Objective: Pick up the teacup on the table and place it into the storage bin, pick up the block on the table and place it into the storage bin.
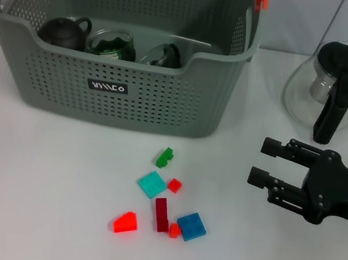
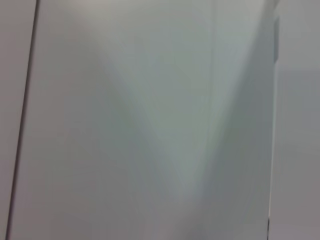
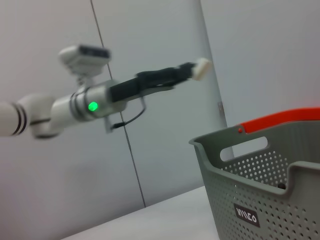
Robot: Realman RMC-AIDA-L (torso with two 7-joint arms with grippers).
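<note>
Blocks (image 1: 163, 203) lie before the storage bin (image 1: 121, 88) — right claw (image 1: 257, 161) gaping, left claw (image 3: 200, 68) unreadable

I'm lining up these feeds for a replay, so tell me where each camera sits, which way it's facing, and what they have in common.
Head view: high on the robot, looking down at the table, storage bin, scattered blocks and glass pot; the right gripper, fingers apart, shows at right.
Left wrist view: on the left arm, facing a blank pale wall; no body visible.
Right wrist view: on the right arm, looking sideways at the bin and the raised left arm.
Shared: head and right wrist both show the bin.
</note>
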